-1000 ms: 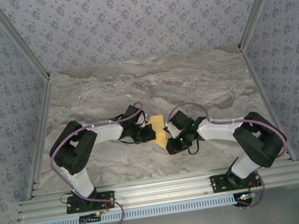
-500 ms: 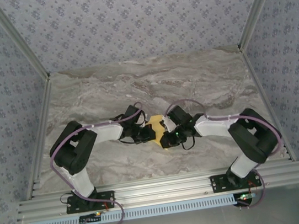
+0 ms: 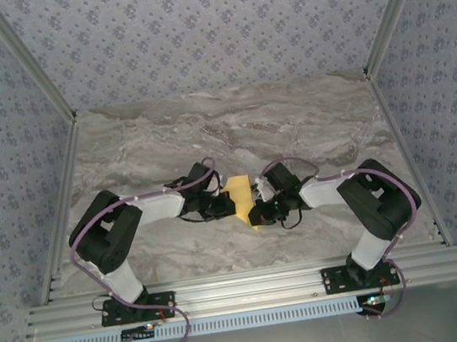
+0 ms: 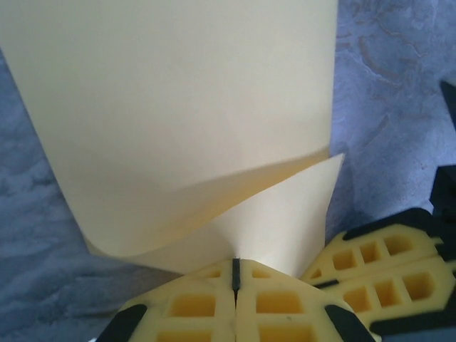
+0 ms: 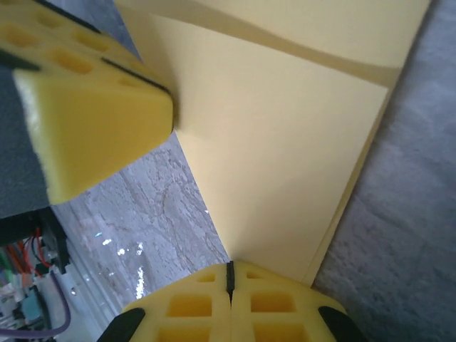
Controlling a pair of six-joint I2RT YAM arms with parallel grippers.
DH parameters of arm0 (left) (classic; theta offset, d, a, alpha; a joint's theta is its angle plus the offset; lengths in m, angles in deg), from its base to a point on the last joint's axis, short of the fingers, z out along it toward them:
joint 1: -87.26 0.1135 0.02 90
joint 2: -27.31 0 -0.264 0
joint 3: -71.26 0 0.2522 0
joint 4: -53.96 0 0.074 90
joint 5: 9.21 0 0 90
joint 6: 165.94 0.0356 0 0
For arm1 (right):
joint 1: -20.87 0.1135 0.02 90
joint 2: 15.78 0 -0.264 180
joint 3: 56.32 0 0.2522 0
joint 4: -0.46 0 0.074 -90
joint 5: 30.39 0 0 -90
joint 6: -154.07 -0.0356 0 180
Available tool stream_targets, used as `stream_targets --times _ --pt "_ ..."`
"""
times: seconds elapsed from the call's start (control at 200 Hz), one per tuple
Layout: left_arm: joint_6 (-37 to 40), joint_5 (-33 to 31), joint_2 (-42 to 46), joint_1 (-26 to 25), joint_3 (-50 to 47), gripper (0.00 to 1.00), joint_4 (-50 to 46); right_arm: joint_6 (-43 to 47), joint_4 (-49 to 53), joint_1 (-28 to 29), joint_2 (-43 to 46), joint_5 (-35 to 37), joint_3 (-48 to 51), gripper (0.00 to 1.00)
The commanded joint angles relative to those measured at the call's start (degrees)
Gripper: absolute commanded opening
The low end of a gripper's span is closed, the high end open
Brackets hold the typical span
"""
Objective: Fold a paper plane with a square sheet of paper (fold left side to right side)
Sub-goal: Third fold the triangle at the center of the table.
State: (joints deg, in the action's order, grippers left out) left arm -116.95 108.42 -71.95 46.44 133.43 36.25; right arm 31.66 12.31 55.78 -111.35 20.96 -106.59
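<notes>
Early days on this one, imo. The paper (image 3: 239, 197) sits mid-bench (image 3: 316, 125) between the two arms. It's doubled over into a narrow strip, but the top layer bows up, so I'd say the crease isn't pressed flat yet. There's a nose fold at the near end, but no wing folds that I can see. The left pincer (image 4: 236, 269) is clamped on the paper's edge, and the right pincer (image 5: 229, 274) is too. They're just beside each other, so they'll crowd one another.

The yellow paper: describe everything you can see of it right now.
The paper is thin, plain pale yellow and unmarked, partly folded, with one layer curling over another. It lies over the marble table, pinched from either side by the left end effector and the right end effector, both shut on it.
</notes>
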Motion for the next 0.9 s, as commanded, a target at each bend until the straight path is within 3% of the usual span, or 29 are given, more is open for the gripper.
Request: stream_targets --times 0.0,0.57,0.894 --pt "0.7 1.1 3.4 -2.0 -1.5 0.05 2.7 -0.5 4.1 -1.1 -5.2 5.8 3.4 0.00" --pt "-0.5 0.7 -1.4 -4.7 -2.6 0.02 9.3 1.9 7.2 -1.1 -5.8 7.1 2.2 0.00" --pt "1.4 -7.0 -3.3 -4.4 -3.0 0.00 6.5 3.1 11.0 -1.0 -5.4 9.3 1.8 0.00"
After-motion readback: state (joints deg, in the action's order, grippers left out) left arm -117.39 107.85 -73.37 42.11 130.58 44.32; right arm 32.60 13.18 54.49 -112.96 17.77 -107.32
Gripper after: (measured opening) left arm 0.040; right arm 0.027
